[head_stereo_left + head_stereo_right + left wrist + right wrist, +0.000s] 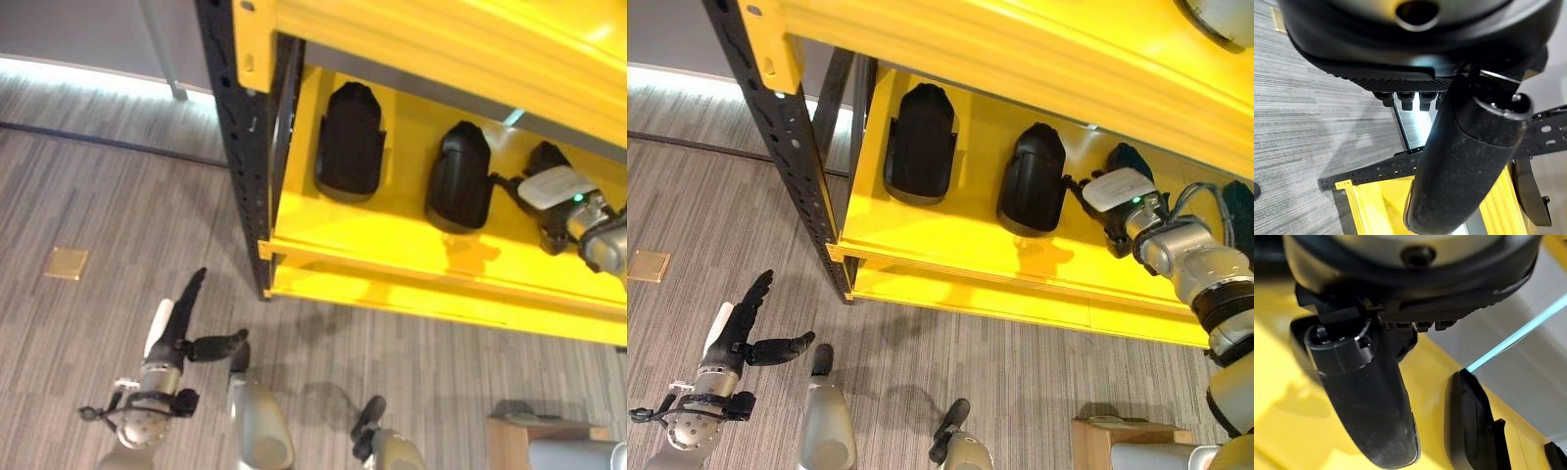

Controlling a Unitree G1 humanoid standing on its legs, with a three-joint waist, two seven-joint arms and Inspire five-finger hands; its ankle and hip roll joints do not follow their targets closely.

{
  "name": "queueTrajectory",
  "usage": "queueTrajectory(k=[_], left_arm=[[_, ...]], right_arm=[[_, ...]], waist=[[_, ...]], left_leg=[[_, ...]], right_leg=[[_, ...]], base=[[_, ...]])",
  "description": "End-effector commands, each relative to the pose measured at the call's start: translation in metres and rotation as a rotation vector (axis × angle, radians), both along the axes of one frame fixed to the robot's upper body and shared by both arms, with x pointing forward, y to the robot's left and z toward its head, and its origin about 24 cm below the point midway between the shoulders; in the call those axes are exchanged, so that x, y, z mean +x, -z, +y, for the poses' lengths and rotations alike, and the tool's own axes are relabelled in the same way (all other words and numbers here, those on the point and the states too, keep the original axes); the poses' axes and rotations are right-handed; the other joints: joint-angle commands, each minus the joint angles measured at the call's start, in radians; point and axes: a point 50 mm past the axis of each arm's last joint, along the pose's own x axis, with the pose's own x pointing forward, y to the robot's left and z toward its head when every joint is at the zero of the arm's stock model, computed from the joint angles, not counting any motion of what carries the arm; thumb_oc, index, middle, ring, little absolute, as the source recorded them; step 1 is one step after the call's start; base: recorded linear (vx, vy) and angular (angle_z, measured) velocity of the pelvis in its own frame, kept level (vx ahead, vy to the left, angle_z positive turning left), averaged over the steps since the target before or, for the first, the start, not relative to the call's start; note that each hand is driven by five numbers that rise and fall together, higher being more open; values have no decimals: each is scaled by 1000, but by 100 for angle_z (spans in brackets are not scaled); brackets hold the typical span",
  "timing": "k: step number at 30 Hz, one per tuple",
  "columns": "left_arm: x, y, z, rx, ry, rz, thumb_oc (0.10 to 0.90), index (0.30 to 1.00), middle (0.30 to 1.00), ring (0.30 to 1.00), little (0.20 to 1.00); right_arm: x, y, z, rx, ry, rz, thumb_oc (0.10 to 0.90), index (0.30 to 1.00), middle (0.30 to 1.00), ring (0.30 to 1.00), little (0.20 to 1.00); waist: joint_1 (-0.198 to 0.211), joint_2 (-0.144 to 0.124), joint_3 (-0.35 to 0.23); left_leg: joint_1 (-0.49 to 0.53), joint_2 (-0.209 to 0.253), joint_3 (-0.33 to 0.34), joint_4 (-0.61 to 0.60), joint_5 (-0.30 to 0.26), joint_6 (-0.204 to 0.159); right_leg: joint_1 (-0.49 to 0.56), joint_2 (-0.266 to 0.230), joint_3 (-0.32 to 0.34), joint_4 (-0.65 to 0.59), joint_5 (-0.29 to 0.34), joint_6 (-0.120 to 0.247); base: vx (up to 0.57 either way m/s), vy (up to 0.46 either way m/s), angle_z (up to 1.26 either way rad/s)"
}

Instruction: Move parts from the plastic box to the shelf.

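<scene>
Reaching into the yellow shelf (950, 257) at about two o'clock in the right eye view, the right hand (1114, 201) sits well inside the bay, its white-covered back turned toward the camera and a dark part (1129, 159) just past it; its fingers are spread open, not wrapped round that part. In the right wrist view the thumb stands out over the yellow floor of the shelf, with the edge of another black part (1471, 428) near it at about four o'clock. Two more black parts rest on the same shelf floor: the left part (919, 144) at about eleven o'clock and the middle part (1034, 181) at about one o'clock, both lying flat and apart from one another. A black perforated upright (784, 147) frames the shelf's left side. Down at about seven o'clock, the left hand (743, 333) hangs over the grey striped floor (715, 196), released, its fingers straight and its thumb spread out to the side, holding nothing. A small brass floor plate (67, 262) lies at about nine o'clock in the left eye view, and a wooden box corner (1117, 441) shows at about five o'clock.
</scene>
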Motion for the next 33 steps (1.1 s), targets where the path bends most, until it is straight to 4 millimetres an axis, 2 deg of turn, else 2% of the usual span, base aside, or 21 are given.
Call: queueTrajectory(k=[1, 2, 7, 8, 9, 13, 18, 22, 29, 33], left_arm=[[0, -21, -2, 24, -1, -136, 900, 1000, 1000, 1000, 1000], [0, -21, -1, 28, 2, -135, 900, 1000, 1000, 1000, 1000], [-4, -13, -4, 12, -25, -109, 900, 1000, 1000, 1000, 1000], [-4, -14, -3, 19, -18, -107, 900, 1000, 1000, 1000, 1000], [-5, -11, -3, 17, -26, -93, 900, 1000, 1000, 1000, 1000], [-11, -8, -3, 21, -28, -68, 900, 1000, 1000, 1000, 1000], [-14, -3, -4, 45, -12, -32, 900, 1000, 1000, 1000, 1000], [-14, -1, -5, 55, -9, -22, 900, 1000, 1000, 1000, 1000], [-13, 0, -7, 76, -5, -16, 900, 1000, 1000, 1000, 1000], [-11, 2, -9, 72, -4, -19, 900, 1000, 1000, 1000, 1000]], right_arm=[[-9, -52, -7, 184, 12, -284, 900, 1000, 1000, 1000, 1000], [-10, -51, -9, 188, 15, -284, 900, 1000, 1000, 1000, 1000], [-27, -25, 7, 440, -94, -369, 900, 1000, 1000, 1000, 1000], [-30, -23, 5, 445, -85, -369, 900, 1000, 1000, 1000, 1000], [-33, -13, 15, 502, -128, -368, 900, 1000, 1000, 1000, 1000], [-49, 1, 27, 562, -181, -396, 900, 1000, 1000, 1000, 1000], [-59, 26, 45, 669, -230, -375, 900, 1000, 1000, 1000, 1000], [-59, 35, 56, 717, -252, -377, 900, 1000, 1000, 1000, 1000], [-52, 51, 88, 805, -316, -342, 900, 1000, 1000, 1000, 1000], [-41, 59, 108, 816, -330, -340, 900, 1000, 1000, 1000, 1000]], waist=[[-20, -24, -91], [-17, -26, -91], [-57, -13, -98], [-48, -17, -98], [-65, -9, -102], [-78, -1, -110], [-90, 12, -114], [-91, 15, -115], [-94, 24, -111], [-87, 33, -108]], left_leg=[[-16, 4, 0, -80, 73, 40], [-16, 5, -1, -80, 73, 40], [-1, 11, 16, -79, 68, 40], [0, 11, 16, -79, 68, 40], [7, 14, 21, -79, 65, 40], [18, 19, 35, -77, 62, 39], [31, 23, 50, -77, 61, 35], [36, 22, 57, -78, 60, 35], [39, 21, 66, -75, 59, 33], [39, 17, 70, -71, 57, 37]], right_leg=[[36, -1, 40, 95, -65, 2], [36, -1, 39, 95, -66, 2], [37, 0, 55, 93, -69, 1], [37, 0, 55, 92, -69, 1], [38, 0, 63, 89, -70, 1], [39, 1, 76, 85, -72, 1], [41, -1, 88, 80, -76, 2], [42, -2, 93, 78, -75, 3], [41, -8, 102, 78, -77, 2], [42, -11, 103, 78, -73, 2]], base=[[-2, 8, -13], [6, 4, -10], [0, 6, -8], [0, 4, -20], [3, -2, -10], [6, 2, -13], [1, -2, -15], [-1, -7, -10], [0, 0, 0], [0, 0, 0]])
